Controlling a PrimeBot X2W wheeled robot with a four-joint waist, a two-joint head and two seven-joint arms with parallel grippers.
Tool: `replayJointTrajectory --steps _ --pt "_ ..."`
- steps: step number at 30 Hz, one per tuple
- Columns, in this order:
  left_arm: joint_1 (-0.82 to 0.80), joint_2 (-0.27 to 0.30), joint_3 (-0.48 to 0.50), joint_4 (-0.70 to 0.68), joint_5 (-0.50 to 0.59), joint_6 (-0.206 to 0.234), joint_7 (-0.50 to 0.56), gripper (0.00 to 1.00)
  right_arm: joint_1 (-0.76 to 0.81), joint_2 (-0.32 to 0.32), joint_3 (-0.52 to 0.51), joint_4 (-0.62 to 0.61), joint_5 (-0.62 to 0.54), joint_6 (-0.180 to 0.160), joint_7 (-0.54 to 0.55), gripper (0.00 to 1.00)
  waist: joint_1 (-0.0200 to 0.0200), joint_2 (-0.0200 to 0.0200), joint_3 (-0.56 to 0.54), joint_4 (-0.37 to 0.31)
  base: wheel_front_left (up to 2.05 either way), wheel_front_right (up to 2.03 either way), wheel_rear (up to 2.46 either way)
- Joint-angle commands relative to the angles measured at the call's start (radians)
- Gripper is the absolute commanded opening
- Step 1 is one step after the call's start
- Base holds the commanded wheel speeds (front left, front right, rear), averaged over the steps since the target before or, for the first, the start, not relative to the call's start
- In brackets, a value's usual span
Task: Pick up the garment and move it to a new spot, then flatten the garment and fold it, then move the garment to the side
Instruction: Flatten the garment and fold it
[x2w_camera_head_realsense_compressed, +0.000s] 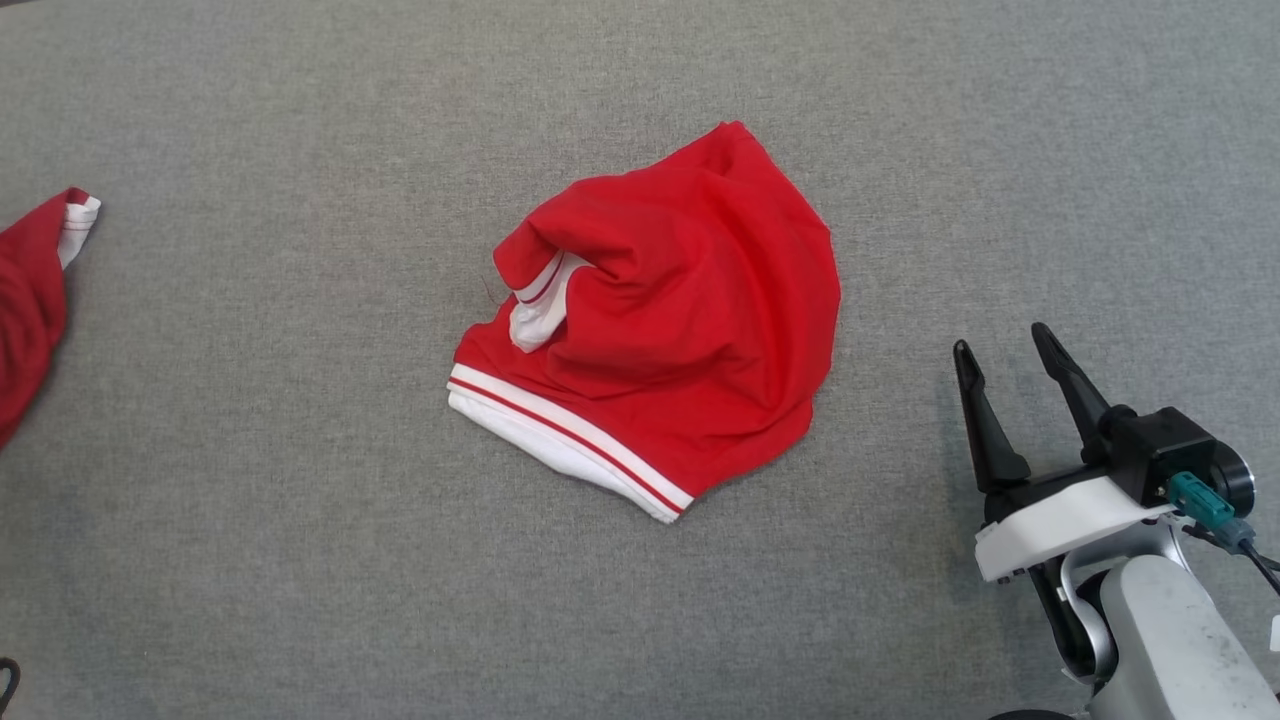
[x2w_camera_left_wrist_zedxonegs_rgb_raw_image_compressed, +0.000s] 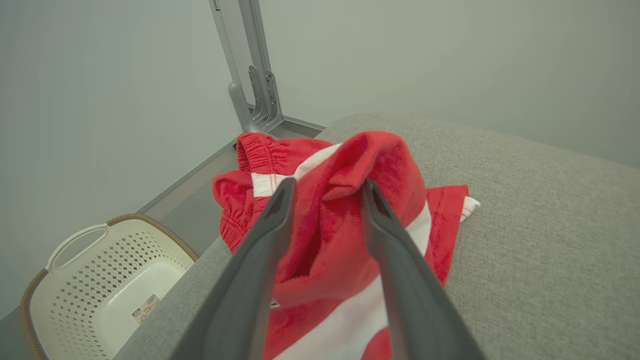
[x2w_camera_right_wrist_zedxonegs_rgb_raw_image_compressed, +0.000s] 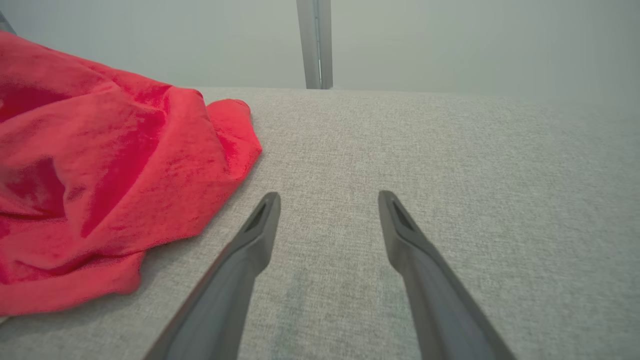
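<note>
The centre garment is seen crumpled in the middle of the grey tabletop, red side up, its white-striped hem turned toward 7 o'clock and a cuff tucked into the folds at about 9 o'clock of the heap. Nothing about it is flat yet, so the flattening and folding are judged not yet done for this piece. At 4 o'clock of it, well apart, the right gripper is held low over bare cloth with its jaws spread wide and nothing between them. It is probably parked there so that the heap's near edge can be reached without the pile being disturbed. Out at 9 o'clock in the head view, at the very margin, a side garment lies on the tabletop. In the left wrist view the left gripper is set astride a raised ridge of that red cloth, jaws part-way open, a finger on each flank of the fold. The ridge is not pinched, merely straddled. A pale basket is seen below the edge at 8 o'clock of that view. Placement so close to the drop is judged risky, since loose cloth near the edge may slide off toward the basket.
</note>
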Motion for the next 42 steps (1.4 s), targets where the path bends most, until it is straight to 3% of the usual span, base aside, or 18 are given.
replayJointTrajectory --steps 1,12,20,31,34,42 --pt "0.014 0.010 0.006 0.017 -0.007 -0.009 -0.004 1.00 -0.008 0.006 0.002 0.003 0.002 -0.001 -0.003 1.00 -0.0001 0.0000 -0.018 -0.006 0.00 0.00 0.00" --pt "0.201 -0.112 0.035 -0.242 0.058 -0.054 -0.003 1.00 0.028 0.054 -0.001 0.027 0.002 -0.001 -0.003 1.00 -0.0001 0.0000 -0.122 0.006 0.00 0.00 0.00" --pt "0.246 -0.163 -0.022 -0.415 0.119 -0.060 -0.004 1.00 0.060 0.071 0.005 0.044 0.005 -0.001 -0.003 1.00 -0.0001 0.0000 -0.200 0.001 0.00 0.00 0.00" --pt "0.316 -0.237 -0.141 -0.402 0.144 -0.059 -0.004 1.00 0.097 0.110 0.015 0.054 0.002 -0.001 -0.003 1.00 -0.0001 0.0000 -0.267 -0.072 0.00 0.00 0.00" --pt "0.362 -0.287 -0.144 -0.402 0.129 -0.059 -0.004 1.00 0.111 0.117 0.021 0.063 0.011 -0.001 -0.003 1.00 -0.0001 0.0000 -0.288 -0.092 0.00 0.00 0.00" --pt "0.503 -0.358 -0.128 -0.429 0.147 -0.059 -0.004 1.00 0.137 0.126 0.019 0.071 0.002 -0.001 -0.003 1.00 -0.0001 0.0000 -0.332 -0.110 0.00 0.00 0.00"
